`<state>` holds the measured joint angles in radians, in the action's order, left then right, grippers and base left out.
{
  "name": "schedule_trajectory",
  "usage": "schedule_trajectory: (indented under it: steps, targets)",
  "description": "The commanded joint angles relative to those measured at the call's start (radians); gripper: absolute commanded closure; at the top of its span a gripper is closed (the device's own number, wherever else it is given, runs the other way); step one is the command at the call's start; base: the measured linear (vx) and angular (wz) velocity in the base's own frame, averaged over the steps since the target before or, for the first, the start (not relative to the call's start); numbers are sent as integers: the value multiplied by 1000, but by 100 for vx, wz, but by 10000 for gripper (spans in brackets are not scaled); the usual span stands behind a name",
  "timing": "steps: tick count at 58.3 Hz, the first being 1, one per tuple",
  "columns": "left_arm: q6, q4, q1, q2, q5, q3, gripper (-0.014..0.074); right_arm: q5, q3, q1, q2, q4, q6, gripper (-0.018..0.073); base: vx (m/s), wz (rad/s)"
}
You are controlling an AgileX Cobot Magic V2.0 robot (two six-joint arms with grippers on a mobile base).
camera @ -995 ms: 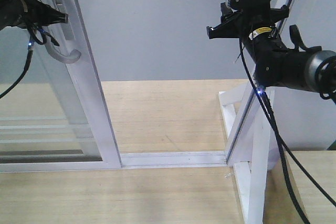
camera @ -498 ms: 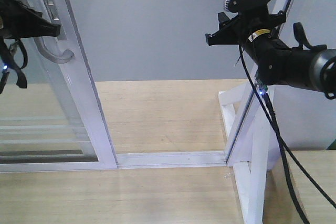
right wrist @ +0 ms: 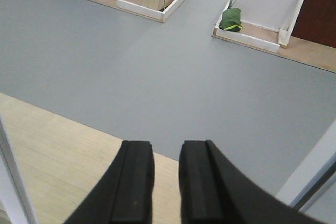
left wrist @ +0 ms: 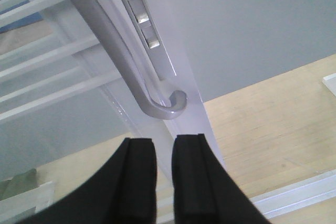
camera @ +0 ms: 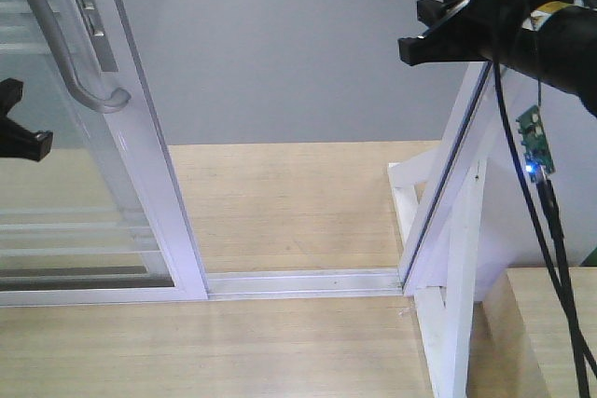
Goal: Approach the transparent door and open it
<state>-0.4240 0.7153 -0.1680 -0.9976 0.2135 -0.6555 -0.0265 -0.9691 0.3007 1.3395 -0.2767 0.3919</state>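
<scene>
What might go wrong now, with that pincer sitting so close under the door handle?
The left pincer sits just below the curved grey handle, holding nothing; rising carelessly, it might knock the hooked end. The right arm's dangling cable hangs beside the white frame post and could snag there.

Open gap between transparent door (camera: pixel 140 151) and right white frame (camera: pixel 457 184).

left gripper (camera: pixel 19 132) mostly out of frame
</scene>
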Motion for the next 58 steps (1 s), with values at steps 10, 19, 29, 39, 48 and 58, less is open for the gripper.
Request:
schedule_trajectory:
  steps: [10,19,29,39,48,58]
  targets:
    - [-9,-60,-2,274,-46,156,465,97,288,-2,-363,-103,10,494,0,0]
    - [-7,-157,-2,467,6,239,605,52,484,-2,-645,-103,8,571,0,0]
    - [28,-284,-2,624,108,282,604,-38,635,-2,-930,-101,8,565,0,0]
    - [230,-519,-3,734,162,307,604,-57,709,-2,-1074,-102,8,565,0,0]
    - [404,-705,-3,760,164,326,604,-58,710,-2,-1073,-81,12,564,0,0]
    - [424,-724,-3,758,82,347,604,-58,710,-2,-1047,-85,8,564,0,0]
